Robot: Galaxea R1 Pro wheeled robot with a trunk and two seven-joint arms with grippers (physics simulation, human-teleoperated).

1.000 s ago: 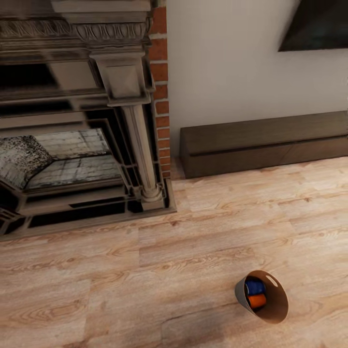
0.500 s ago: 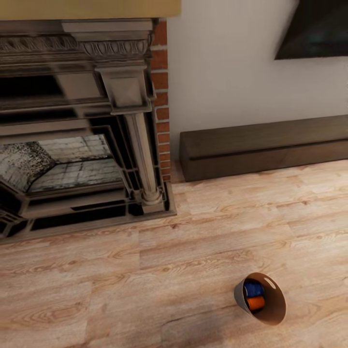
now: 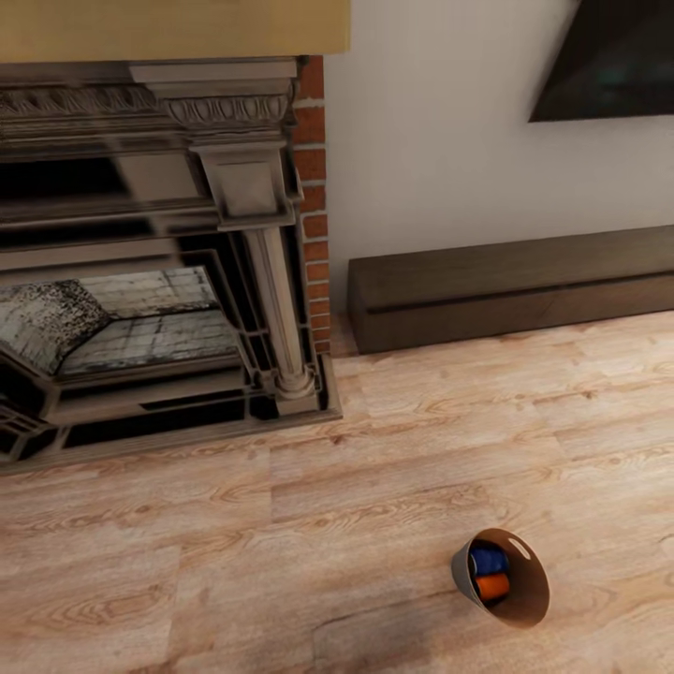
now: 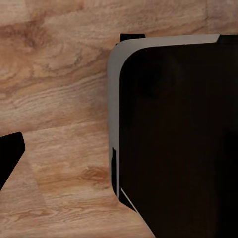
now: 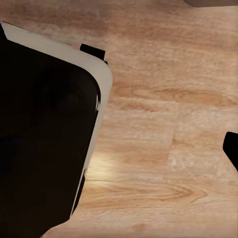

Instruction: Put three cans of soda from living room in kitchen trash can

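Soda cans (image 3: 490, 573) lie in the tash can (image 3: 524, 599), upright on the floor.
It stands well clear of the fireplace (image 3: 159, 253), probably awaiting transport; jaw state cannot be told.

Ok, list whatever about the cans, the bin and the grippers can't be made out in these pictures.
- Third can: head view, trash can shows a blue can and an orange can; its near wall hides anything deeper.
- Can labels: too small.
- Gripper states: in both wrist views a dark robot panel covers much of the frame, with a dark tip cut off at an edge.
- TV: cropped by the frame edge.
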